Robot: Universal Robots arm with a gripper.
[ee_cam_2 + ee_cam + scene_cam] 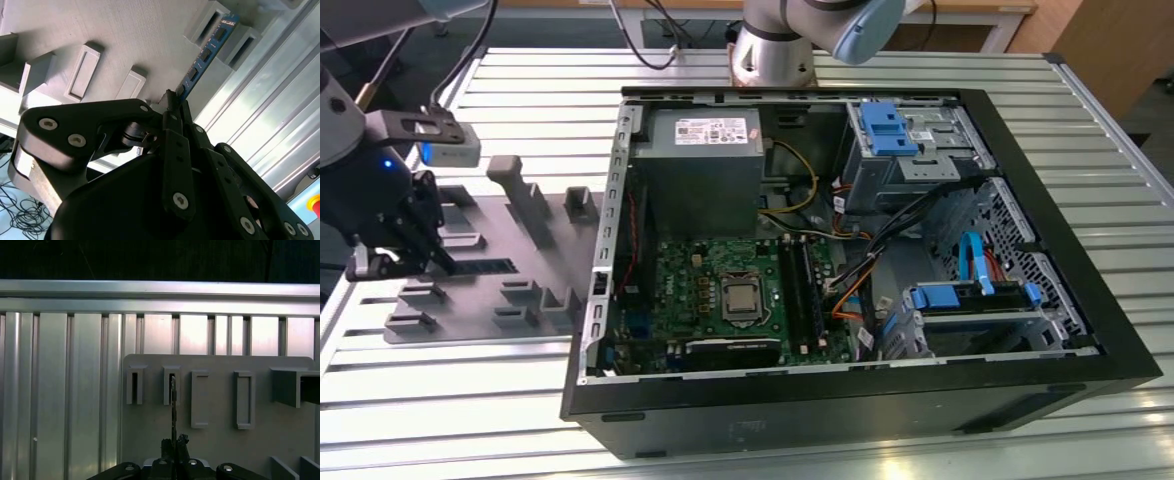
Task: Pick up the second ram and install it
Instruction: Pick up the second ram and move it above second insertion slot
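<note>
The second ram (207, 50) is a thin blue stick with dark chips. It is held on edge above a grey holder plate (125, 35), seen edge-on as the ram (173, 400) in the first wrist view. My gripper (173, 102) is shut on the stick's near end, one black finger on each side. In the exterior view the gripper (394, 262) is low over the holder plate (520, 290) at the exterior view's left, and the ram (483, 266) shows as a dark strip beside it.
An open black computer case (854, 250) lies at the exterior view's right of the plate, with a green motherboard (720, 290), black slot rails (798, 290), a power supply (700, 160), loose cables and blue drive brackets. Everything rests on a ribbed aluminium table (60, 390).
</note>
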